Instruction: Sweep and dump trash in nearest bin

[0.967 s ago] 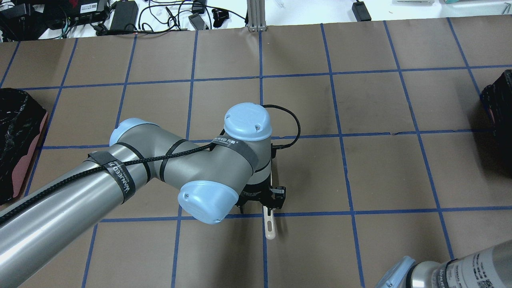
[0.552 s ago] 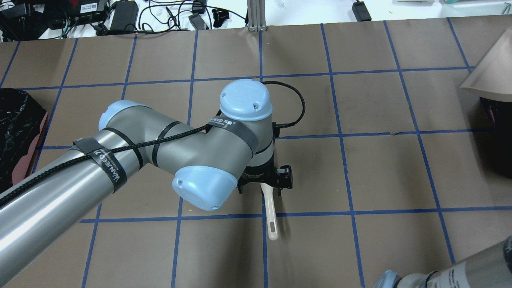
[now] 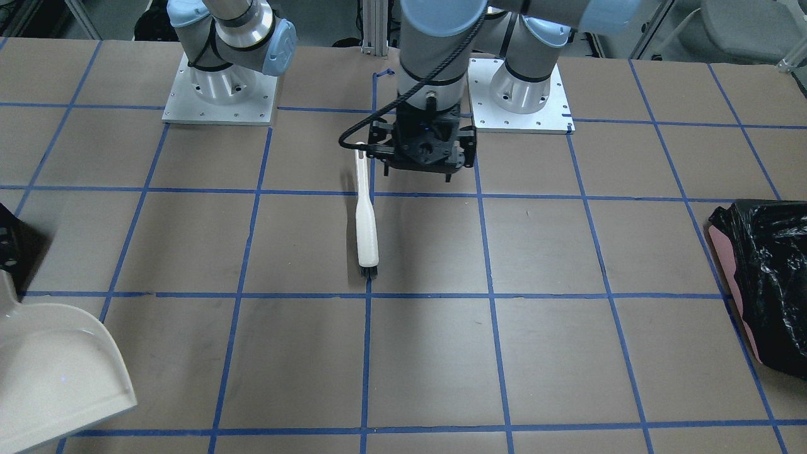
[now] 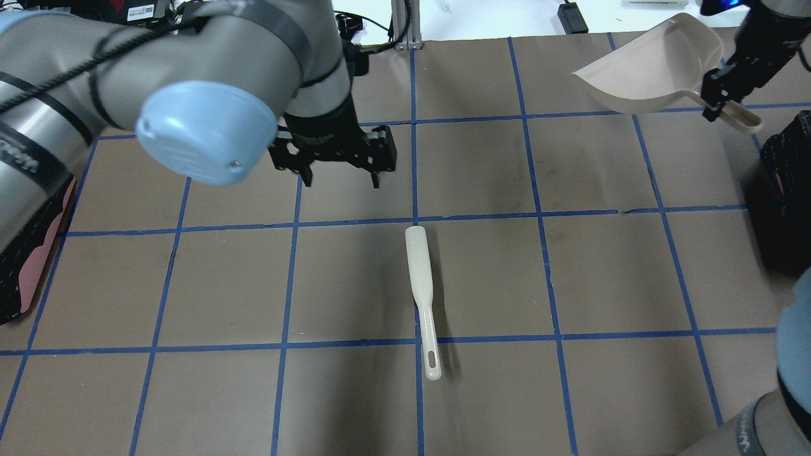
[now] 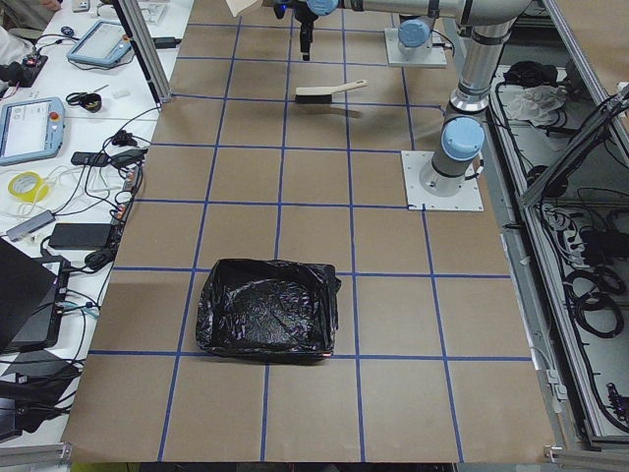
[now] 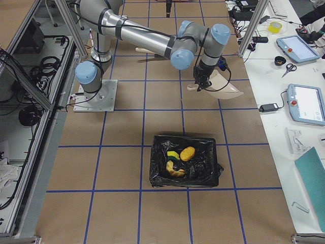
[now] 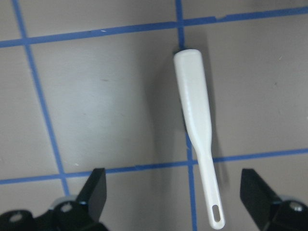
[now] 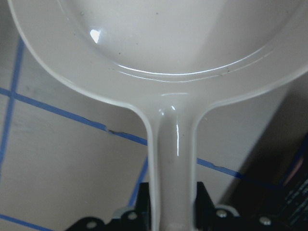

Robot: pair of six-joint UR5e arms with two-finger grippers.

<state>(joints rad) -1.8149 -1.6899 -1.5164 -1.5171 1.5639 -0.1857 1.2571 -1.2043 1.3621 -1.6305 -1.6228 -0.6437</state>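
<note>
The trash lies inside the bin: a bread roll, a croissant and a yellow-green sponge. The overhead view shows only the bin's dark sliver at the right edge. A white brush lies flat on the table; the left wrist view shows it too. My left gripper hangs open above the table, beyond the brush, holding nothing. My right gripper is shut on the handle of a cream dustpan, held in the air near the bin. The pan looks empty.
A pink bin lined with a black bag stands at the table's left end, empty in the exterior left view. Both arm bases sit at the robot side. Cables and tablets lie beyond the far edge.
My left gripper has let go of the brush, risen and moved toward the far edge; the brush stays on the table. The right arm has swung the dustpan down and inward at the far right.
</note>
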